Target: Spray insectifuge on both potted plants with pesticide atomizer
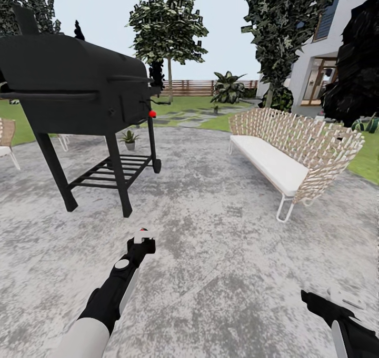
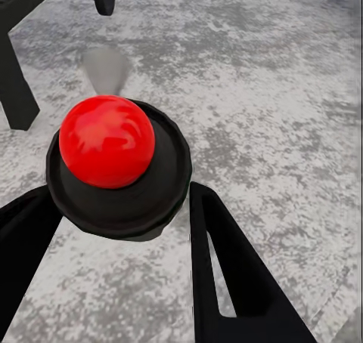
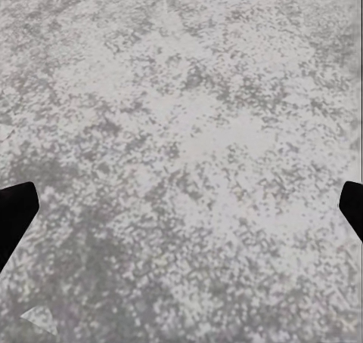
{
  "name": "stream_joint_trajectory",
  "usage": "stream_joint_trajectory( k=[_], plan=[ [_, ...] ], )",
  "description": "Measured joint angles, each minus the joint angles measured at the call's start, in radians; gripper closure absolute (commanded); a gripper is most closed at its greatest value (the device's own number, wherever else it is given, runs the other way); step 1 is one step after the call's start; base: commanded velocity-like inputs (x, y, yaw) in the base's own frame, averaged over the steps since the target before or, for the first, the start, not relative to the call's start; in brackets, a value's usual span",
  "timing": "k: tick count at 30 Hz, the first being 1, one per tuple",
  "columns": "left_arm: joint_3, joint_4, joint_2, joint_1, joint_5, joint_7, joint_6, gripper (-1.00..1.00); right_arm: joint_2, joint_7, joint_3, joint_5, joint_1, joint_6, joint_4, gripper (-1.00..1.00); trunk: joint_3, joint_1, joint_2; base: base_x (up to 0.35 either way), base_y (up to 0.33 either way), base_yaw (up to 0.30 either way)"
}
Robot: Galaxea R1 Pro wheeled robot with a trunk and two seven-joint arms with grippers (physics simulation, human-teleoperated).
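Atomizer, dark-bodied with red nozzle (image 2: 107,140), clamped in left gripper (image 1: 143,238); right gripper (image 3: 181,214) spread, empty. Small grey-potted plant (image 1: 129,139), left-centre, unsprayed.

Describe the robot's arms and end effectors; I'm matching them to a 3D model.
Left arm: pale grey upper segment, black forearm bearing a round grey disc. Left end effector: two flat black tapering fingers. Right arm: black with whitish-grey parts; right end effector: black fingertips.
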Motion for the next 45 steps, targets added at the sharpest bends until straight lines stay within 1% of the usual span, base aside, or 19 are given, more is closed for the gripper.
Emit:
stream_joint_trajectory(
  k=[5, 8, 12, 15, 23, 28, 38, 45],
  plan=[
    [0.000, 0.000, 0.000, 0.000, 0.000, 0.000, 0.000, 1.00, 0.001, 0.000, 0.000, -0.001, 0.000, 0.000, 0.002, -1.00, 0.002, 0.000, 0.000, 0.000, 0.000, -0.035],
    [-0.001, 0.000, 0.000, 0.000, 0.000, 0.000, 0.000, 1.00, 0.006, -0.001, 0.001, -0.001, 0.000, -0.008, 0.003, -1.00, 0.003, 0.000, 0.000, 0.000, 0.000, -0.004],
    [0.000, 0.000, 0.000, 0.000, 0.000, 0.000, 0.000, 1.00, 0.007, 0.001, 0.001, -0.006, 0.000, -0.089, 0.003, -1.00, 0.003, 0.000, 0.000, 0.000, 0.000, 0.000],
    [-0.001, 0.000, 0.000, 0.000, 0.000, 0.000, 0.000, 1.00, 0.003, 0.002, 0.002, -0.008, 0.000, -0.102, 0.004, -1.00, 0.003, 0.000, 0.000, 0.000, 0.000, 0.000],
    [-0.001, 0.000, -0.001, 0.000, 0.000, 0.000, 0.000, 1.00, 0.002, 0.001, 0.004, 0.004, 0.000, -0.106, 0.004, -1.00, 0.003, 0.000, 0.000, 0.000, 0.000, 0.000],
    [-0.001, 0.000, -0.001, 0.000, 0.001, 0.000, 0.000, 1.00, 0.002, 0.001, 0.005, 0.006, 0.000, -0.106, 0.004, -1.00, 0.008, 0.000, 0.000, 0.000, 0.000, -0.063],
    [-0.001, 0.000, -0.002, 0.000, 0.001, 0.000, 0.000, 1.00, 0.001, 0.001, 0.005, 0.006, 0.000, -0.106, 0.004, -1.00, 0.021, 0.000, 0.000, 0.030, 0.000, -0.197],
    [-0.001, 0.000, -0.001, 0.000, 0.001, 0.000, 0.001, 1.00, 0.000, 0.001, 0.005, 0.006, 0.000, -0.106, 0.004, -1.00, 0.029, -0.001, 0.000, 0.248, 0.103, -0.230]
  ],
)
